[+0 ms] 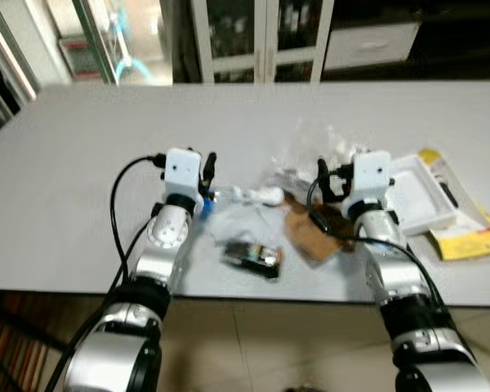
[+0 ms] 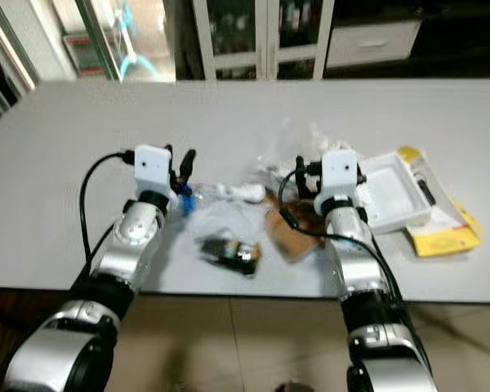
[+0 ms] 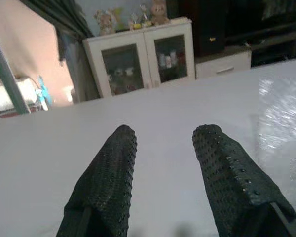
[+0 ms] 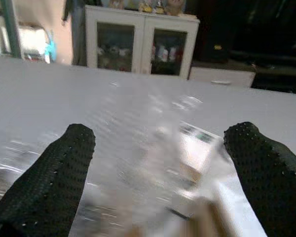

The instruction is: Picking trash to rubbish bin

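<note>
Fingers spread on both: right gripper over clear plastic; left gripper w/ bare table ahead.

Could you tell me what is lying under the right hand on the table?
Crumpled clear plastic wrap and a brown paper piece lie beneath the open right hand; whatever the wrap covers cannot be made out.

R end effector fingers wide apart over clear plastic wrap, blurred, maybe wrapper; white cabinet behind.
</note>
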`<state>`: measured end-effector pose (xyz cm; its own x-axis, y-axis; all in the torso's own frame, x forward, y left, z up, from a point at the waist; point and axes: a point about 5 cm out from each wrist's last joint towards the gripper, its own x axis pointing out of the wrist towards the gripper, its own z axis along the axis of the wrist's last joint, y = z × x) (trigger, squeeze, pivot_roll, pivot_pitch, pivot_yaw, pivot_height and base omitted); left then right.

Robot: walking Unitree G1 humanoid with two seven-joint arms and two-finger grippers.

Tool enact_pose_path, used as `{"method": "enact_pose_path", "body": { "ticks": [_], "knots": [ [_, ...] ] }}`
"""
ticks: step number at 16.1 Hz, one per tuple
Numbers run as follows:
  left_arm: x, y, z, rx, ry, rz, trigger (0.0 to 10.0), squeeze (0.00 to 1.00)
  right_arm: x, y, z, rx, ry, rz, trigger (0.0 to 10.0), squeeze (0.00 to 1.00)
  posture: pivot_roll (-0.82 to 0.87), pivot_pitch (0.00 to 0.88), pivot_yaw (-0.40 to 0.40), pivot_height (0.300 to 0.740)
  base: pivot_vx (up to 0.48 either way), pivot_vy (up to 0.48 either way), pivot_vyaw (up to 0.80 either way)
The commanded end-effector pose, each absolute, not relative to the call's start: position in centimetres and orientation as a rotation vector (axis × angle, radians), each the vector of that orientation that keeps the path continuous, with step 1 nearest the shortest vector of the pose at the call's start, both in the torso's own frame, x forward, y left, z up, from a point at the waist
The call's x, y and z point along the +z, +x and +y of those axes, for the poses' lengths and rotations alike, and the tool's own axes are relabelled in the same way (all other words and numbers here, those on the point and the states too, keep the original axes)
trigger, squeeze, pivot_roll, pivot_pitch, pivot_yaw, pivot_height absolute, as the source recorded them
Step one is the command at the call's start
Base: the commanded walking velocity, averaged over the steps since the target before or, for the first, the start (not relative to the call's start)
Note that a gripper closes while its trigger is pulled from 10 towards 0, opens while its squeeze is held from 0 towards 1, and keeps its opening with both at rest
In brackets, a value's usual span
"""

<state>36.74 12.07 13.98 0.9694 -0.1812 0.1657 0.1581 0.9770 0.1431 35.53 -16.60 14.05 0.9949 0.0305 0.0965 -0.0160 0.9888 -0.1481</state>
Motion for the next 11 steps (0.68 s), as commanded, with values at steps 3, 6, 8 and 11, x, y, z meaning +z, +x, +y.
{"method": "enact_pose_path", "body": {
  "ticks": [3,6,8,11],
  "knots": [
    [14.06,36.78,12.19,-0.171,0.151,-0.178,10.0,0.00,14.26,35.60,-16.35,0.031,-0.148,-0.103,10.0,0.00,-0.06,0.051,0.043,0.740,0.000,-0.349,0.00],
    [14.07,36.76,12.20,-0.170,0.150,-0.180,10.0,0.00,14.26,35.59,-16.42,0.032,-0.148,-0.103,10.0,0.00,-0.06,0.052,0.041,0.740,0.000,-0.343,0.00],
    [14.10,36.73,12.23,-0.169,0.141,-0.185,10.0,0.00,14.21,35.58,-16.42,0.032,-0.148,-0.101,10.0,0.00,-0.06,0.051,0.040,0.740,0.000,0.000,0.00],
    [14.16,36.76,12.22,-0.170,0.142,-0.185,10.0,0.00,14.23,35.58,-16.35,0.033,-0.145,-0.102,10.0,0.00,-0.06,0.051,0.040,0.740,0.000,0.000,0.00]
  ]
}}
